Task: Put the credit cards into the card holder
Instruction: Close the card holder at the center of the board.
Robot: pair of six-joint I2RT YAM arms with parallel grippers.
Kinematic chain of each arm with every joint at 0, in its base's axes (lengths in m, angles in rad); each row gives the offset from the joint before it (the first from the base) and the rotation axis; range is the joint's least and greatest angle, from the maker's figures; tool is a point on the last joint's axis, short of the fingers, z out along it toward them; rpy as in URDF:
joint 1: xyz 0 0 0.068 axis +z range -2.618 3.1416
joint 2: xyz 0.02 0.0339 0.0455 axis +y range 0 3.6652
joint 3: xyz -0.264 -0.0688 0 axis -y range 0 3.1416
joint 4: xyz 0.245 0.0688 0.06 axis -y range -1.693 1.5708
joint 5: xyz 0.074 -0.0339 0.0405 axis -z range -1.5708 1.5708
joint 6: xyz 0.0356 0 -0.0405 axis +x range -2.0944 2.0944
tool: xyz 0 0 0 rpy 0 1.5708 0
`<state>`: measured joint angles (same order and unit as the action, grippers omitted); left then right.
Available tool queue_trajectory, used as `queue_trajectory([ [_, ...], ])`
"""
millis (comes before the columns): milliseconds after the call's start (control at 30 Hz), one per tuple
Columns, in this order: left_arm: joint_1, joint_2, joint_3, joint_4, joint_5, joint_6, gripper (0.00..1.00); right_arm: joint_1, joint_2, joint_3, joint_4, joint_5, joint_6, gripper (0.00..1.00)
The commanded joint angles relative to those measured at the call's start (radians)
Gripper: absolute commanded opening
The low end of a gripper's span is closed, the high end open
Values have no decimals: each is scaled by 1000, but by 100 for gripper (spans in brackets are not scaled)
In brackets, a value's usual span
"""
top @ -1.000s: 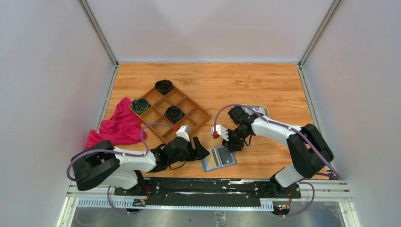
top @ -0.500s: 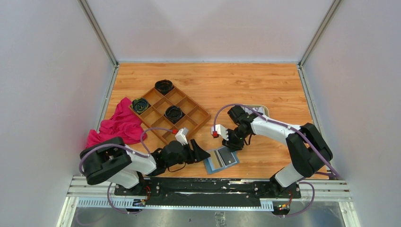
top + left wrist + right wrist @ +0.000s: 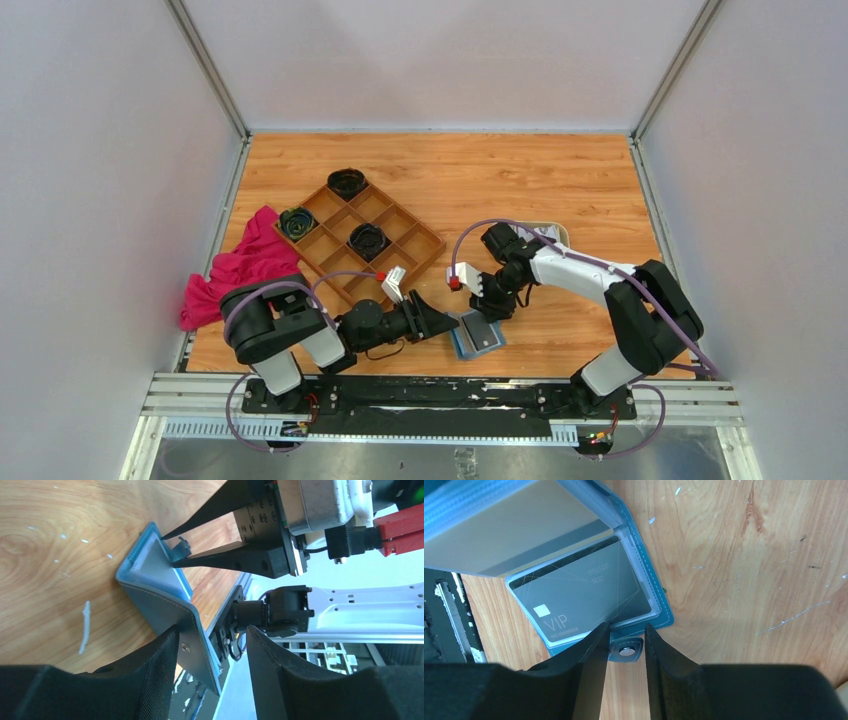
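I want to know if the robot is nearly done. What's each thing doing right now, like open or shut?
card holder: half open, one flap lifted, the other flat on the table.
dark card: tucked into a slot of the flat half.
snap tab: unfastened.
left gripper: open, around the lifted flap.
right gripper: straddling the snap tab; can't tell if it pinches.
pink cloth: crumpled.

"VIP" on grey credit card (image 3: 579,600)

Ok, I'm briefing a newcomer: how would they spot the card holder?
On the wooden table, look at the near edge, between the left gripper and right gripper. The card holder is the small teal-blue wallet, half folded, with a grey VIP card inside.
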<state>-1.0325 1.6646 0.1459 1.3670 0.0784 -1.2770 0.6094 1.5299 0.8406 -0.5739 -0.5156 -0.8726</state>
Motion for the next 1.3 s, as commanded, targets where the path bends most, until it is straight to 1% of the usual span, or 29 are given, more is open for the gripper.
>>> queue_trajectory([
  [0, -20, 39, 37, 86, 17, -15, 53, 1, 9, 19, -48, -20, 35, 37],
  [133, -31, 71, 73, 63, 14, -15, 54, -33, -17, 24, -54, -64, 51, 40],
  [333, -36, 114, 137, 8, 3, -17, 55, -70, -49, 33, -63, -100, 63, 41],
  [533, -36, 122, 172, -49, -19, -6, 55, -137, -105, 39, -67, -128, 84, 45],
  [767, -36, 101, 227, -128, -13, 13, 53, -185, -134, 35, -88, -80, 83, 45],
  [867, -38, 89, 238, -143, -14, 20, 53, -191, -112, 32, -105, -98, 78, 42],
  [1000, -43, 95, 276, -161, 8, 29, 50, -191, -8, 70, -162, -153, 78, 38],
  [1100, -50, 124, 306, -158, 25, 28, 45, -191, 80, 124, -233, -188, 76, 30],
  [1267, -58, 146, 326, -155, 34, 27, 44, -192, 119, 138, -238, -168, 92, 28],
])
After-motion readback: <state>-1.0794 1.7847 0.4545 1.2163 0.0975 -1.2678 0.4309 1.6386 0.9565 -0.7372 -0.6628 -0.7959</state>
